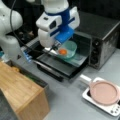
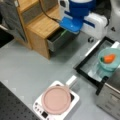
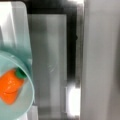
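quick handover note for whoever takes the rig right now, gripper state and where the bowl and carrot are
Gripper: over the open oven door in a front view, high above the teal bowl and off to its side; fingers hidden.
Bowl: over the door at the toaster oven mouth, not held; orange carrot lies inside.
Pink pan: on the white hotplate, apart from the oven.
Wooden shelf unit: drawer pulled open.
Done: carrot in bowl, door open. Bowl not inside the oven.
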Robot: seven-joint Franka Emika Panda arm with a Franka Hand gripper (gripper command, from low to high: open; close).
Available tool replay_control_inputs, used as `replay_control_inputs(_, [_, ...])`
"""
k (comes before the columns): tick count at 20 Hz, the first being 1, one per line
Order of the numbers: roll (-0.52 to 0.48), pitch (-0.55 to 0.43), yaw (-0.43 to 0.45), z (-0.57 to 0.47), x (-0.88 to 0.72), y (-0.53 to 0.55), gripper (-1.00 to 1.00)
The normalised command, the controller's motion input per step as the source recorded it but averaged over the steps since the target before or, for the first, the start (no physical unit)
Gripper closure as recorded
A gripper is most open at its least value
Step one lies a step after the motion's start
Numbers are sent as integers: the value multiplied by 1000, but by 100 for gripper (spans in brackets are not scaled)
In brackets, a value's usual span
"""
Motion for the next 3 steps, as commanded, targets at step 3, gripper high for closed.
replay_control_inputs(3, [-94,28,58,56,80,-2,-100])
